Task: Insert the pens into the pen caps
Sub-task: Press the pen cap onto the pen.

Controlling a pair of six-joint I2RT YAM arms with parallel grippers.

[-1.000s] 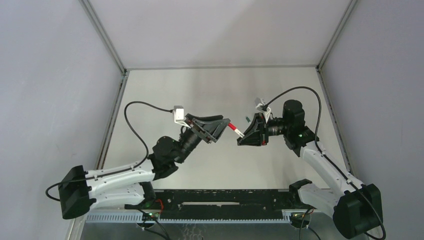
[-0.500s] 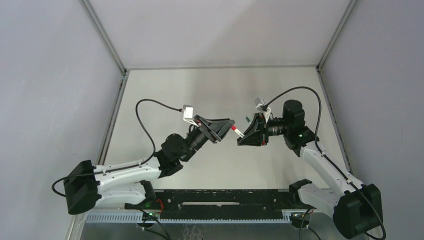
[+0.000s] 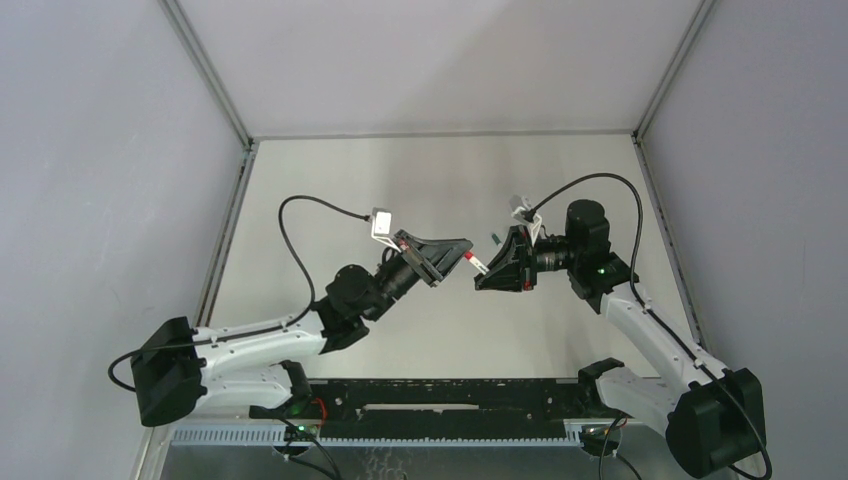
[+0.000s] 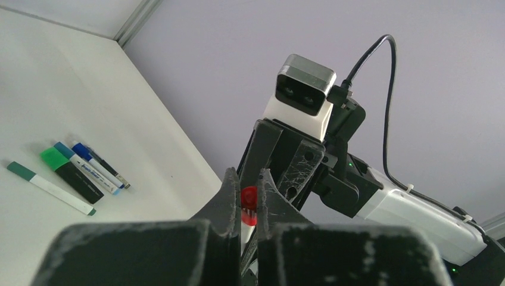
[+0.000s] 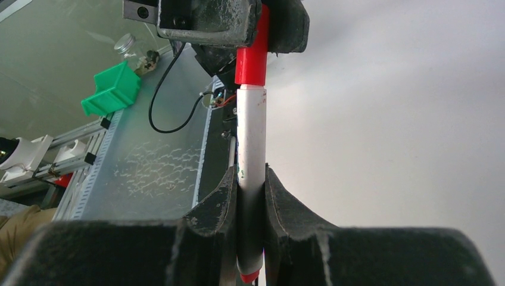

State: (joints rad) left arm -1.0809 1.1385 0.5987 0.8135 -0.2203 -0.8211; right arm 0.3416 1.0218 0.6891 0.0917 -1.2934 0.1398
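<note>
My left gripper point(image 4: 247, 189) is clamped on the red cap point(image 5: 252, 59); my right gripper point(image 5: 251, 179) grips the white pen point(image 5: 251, 131), cap meeting barrel, above mid-table point(image 3: 400, 180).

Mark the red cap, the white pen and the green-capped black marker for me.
red cap point(image 5: 251, 59), right wrist view, middle of its side.
white pen point(image 5: 251, 137), right wrist view, middle of the white barrel.
green-capped black marker point(image 4: 80, 182), left wrist view, black barrel.

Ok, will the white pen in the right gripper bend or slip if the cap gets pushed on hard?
Probably stiff: the white pen runs straight from the right gripper to the red cap. Its smooth round barrel might slide lengthwise through that short pinch.
</note>
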